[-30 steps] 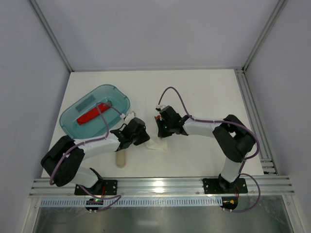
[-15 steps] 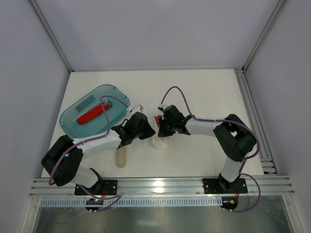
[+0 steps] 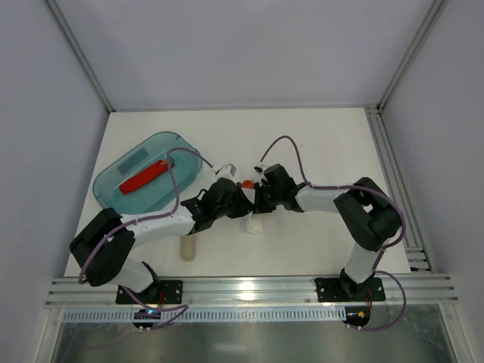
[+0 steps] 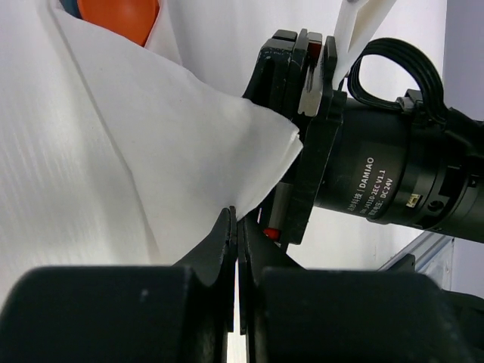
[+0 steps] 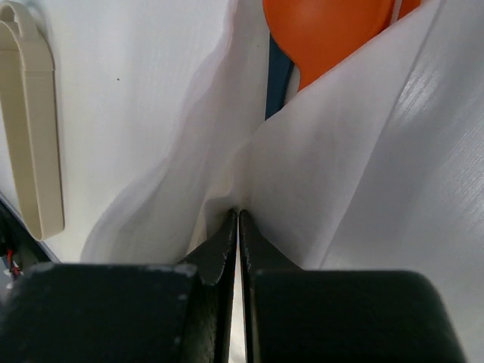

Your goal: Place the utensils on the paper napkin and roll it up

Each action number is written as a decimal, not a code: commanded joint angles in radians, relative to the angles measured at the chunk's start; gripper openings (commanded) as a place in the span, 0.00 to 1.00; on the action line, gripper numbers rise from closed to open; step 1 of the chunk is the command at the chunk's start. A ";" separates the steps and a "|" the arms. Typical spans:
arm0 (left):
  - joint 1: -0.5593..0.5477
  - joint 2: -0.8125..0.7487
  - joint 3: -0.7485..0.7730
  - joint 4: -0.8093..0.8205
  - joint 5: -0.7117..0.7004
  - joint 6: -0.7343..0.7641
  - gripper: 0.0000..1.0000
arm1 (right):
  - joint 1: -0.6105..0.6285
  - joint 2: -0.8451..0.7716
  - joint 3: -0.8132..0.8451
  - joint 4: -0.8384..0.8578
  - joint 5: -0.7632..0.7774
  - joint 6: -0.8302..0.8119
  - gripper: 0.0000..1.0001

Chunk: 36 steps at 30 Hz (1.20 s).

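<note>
Left hand [image 4: 234,227] was pinched shut on a napkin [image 4: 151,151] corner, right hand [image 5: 238,219] shut on a fold, middle of the desk [image 3: 318,144], nearer its near edge. An orange utensil [image 5: 333,38] sat wrapped inside. Paper looked thin, limp, tearable: grip edges, pull gently.

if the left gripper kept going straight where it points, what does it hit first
The left gripper is pinching the paper napkin, so it pushes into that fold first; just beyond, probably the right gripper, though depth is unclear.
</note>
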 commanded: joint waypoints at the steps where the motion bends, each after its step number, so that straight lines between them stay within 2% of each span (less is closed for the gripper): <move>1: -0.009 0.007 0.027 0.084 -0.037 -0.037 0.00 | -0.019 -0.010 -0.043 0.069 -0.067 0.050 0.04; 13: -0.009 0.065 0.069 0.068 -0.065 -0.082 0.00 | -0.028 -0.027 -0.106 0.193 -0.141 0.142 0.05; 36: -0.007 0.065 0.061 0.028 -0.089 -0.040 0.00 | -0.053 -0.185 -0.092 0.003 0.026 0.039 0.24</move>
